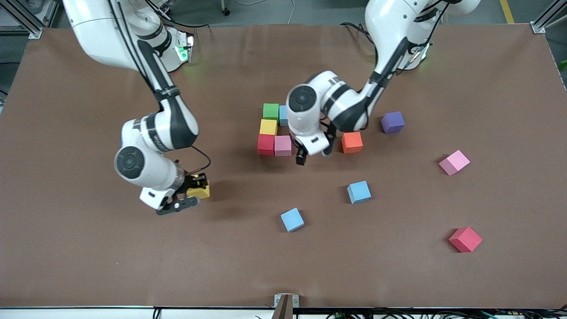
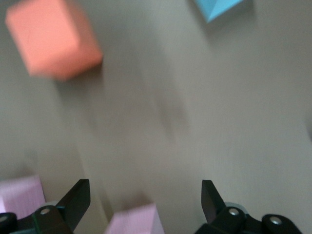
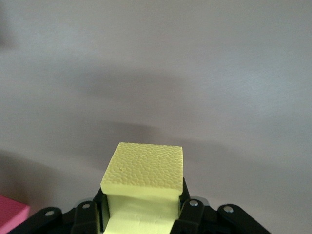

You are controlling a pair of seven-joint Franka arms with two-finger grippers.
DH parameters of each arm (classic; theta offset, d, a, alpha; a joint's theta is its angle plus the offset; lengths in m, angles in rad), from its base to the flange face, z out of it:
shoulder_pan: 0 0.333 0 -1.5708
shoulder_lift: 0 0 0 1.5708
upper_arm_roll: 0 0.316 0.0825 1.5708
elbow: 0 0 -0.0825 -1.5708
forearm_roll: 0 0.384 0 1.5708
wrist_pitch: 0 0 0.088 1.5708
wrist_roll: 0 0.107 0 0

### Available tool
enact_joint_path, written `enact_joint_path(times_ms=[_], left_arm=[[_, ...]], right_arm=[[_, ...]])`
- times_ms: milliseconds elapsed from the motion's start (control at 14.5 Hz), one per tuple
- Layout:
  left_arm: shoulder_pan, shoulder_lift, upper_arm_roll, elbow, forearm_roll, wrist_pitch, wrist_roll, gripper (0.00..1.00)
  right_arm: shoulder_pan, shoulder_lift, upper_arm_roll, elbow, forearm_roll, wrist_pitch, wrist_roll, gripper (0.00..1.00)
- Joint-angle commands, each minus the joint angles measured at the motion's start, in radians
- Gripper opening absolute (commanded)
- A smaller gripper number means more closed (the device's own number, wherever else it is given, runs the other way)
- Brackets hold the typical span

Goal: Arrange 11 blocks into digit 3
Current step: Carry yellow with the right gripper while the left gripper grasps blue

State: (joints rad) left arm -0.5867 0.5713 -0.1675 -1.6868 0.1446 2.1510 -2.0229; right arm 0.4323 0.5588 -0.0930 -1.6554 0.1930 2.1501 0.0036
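A cluster of touching blocks sits mid-table: green (image 1: 270, 110), a partly hidden blue one (image 1: 283, 115), yellow (image 1: 268, 127), red (image 1: 266, 144) and pink (image 1: 282, 145). My left gripper (image 1: 313, 155) hangs open just beside the pink one, between it and an orange block (image 1: 352, 142). In the left wrist view its fingers (image 2: 78, 200) stand wide around a pink block (image 2: 134, 224) without touching it, and the orange block (image 2: 53, 41) lies farther off. My right gripper (image 1: 193, 191) is shut on a yellow block (image 1: 201, 190) (image 3: 146, 170) over bare table toward the right arm's end.
Loose blocks lie apart on the brown table (image 1: 88, 266): purple (image 1: 392, 122), pink (image 1: 454, 162), two blue (image 1: 359, 192) (image 1: 292, 219) and red (image 1: 465, 239). The left arm's forearm reaches low over the cluster.
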Motion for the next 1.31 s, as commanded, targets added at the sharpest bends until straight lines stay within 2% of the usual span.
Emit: enact_joint_path(times_ms=[0,276,483,690,828,1242], left_arm=[[0.088,-0.022,-0.007,-0.04,0.016,-0.036,0.255,1.0],[0.172,-0.024,-0.006,-0.054,0.02,-0.066,0.658,1.0],[0.205,-0.042,-0.006,-0.047,0.02,-0.079,0.829,1.0],[0.241,-0.041,-0.006,-0.05,0.024,-0.072,0.996,1.0],[0.267,-0.031,-0.006,-0.051,0.024,-0.04,1.079,1.0],[0.307,0.042,0.003,-0.045,0.053,0.179,1.149,1.0]], right_arm=[[0.071,0.033,-0.01,0.032,0.011,-0.006,0.131,0.37],[0.153,0.076,-0.008,0.08,0.016,-0.004,0.307,0.37],[0.227,0.127,-0.008,0.123,0.017,-0.003,0.455,0.37],[0.252,0.153,-0.007,0.149,0.04,-0.007,0.492,0.37],[0.258,0.165,-0.008,0.149,0.11,-0.006,0.501,0.37],[0.295,0.185,-0.008,0.149,0.114,-0.004,0.562,0.38]])
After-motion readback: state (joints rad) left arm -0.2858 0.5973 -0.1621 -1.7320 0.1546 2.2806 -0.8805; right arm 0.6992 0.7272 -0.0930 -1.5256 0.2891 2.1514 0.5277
